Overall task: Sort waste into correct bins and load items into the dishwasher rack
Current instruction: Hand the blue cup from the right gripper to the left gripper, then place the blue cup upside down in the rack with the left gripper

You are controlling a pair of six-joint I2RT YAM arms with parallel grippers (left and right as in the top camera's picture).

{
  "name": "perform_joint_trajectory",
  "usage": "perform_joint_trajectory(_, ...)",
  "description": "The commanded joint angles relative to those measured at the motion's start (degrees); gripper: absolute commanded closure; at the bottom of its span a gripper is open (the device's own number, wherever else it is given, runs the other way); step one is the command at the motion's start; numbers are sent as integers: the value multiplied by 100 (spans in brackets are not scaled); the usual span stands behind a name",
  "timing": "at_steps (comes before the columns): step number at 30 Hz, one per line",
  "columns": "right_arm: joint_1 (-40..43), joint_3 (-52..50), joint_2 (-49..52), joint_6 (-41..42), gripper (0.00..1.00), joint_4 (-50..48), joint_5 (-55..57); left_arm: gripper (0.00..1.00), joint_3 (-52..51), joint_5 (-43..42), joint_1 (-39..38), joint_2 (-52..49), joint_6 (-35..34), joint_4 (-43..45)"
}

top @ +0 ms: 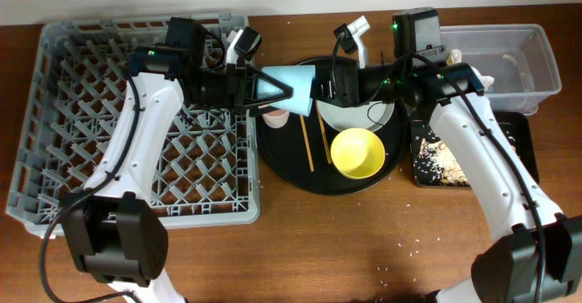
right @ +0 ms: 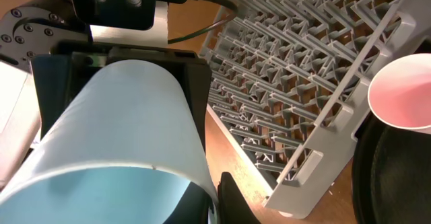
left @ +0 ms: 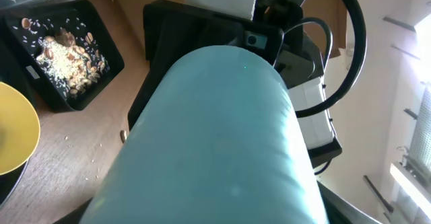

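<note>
The light blue cup (top: 296, 86) hangs on its side above the table between both arms, over the left edge of the round black tray (top: 300, 174). My left gripper (top: 280, 88) straddles its narrow end, fingers against the wall. The cup (left: 215, 136) fills the left wrist view and hides those jaws. My right gripper (top: 320, 86) pinches the cup's rim (right: 114, 116), one finger (right: 232, 197) outside the wall. On the tray lie the pink cup (top: 275, 118), yellow bowl (top: 357, 152), grey plate (top: 350, 114) and two chopsticks (top: 307, 144).
The grey dishwasher rack (top: 136, 214) fills the left side, its corner close to the cup (right: 303, 183). At the right stand the clear tub (top: 532, 62) and the shallow black tray (top: 427, 177) holding food scraps (left: 67, 56). Crumbs dot the wood near the front edge.
</note>
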State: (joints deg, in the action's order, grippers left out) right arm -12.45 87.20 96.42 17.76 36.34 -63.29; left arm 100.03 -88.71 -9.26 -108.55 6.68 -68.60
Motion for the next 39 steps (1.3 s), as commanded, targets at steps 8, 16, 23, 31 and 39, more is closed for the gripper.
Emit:
perform_joint_trajectory(8,-72,46,72,33,69,129,269,39,31,22,122,-2,74,203)
perform_joint_trajectory(16,-66,46,72,31,40,131,275,39,31,826,623,-2,74,216)
perform_joint_trajectory(23,-66,46,72,31,26,138,404,39,164,2446,1119,17,72,195)
perform_joint_trajectory(31,-66,46,72,9,22,579,1453,39,973,6179,1283,754,72,-861)
perform_joint_trajectory(39,-66,46,72,9,21,612,1469,39,861,7886,501,1139,-4,-1714)
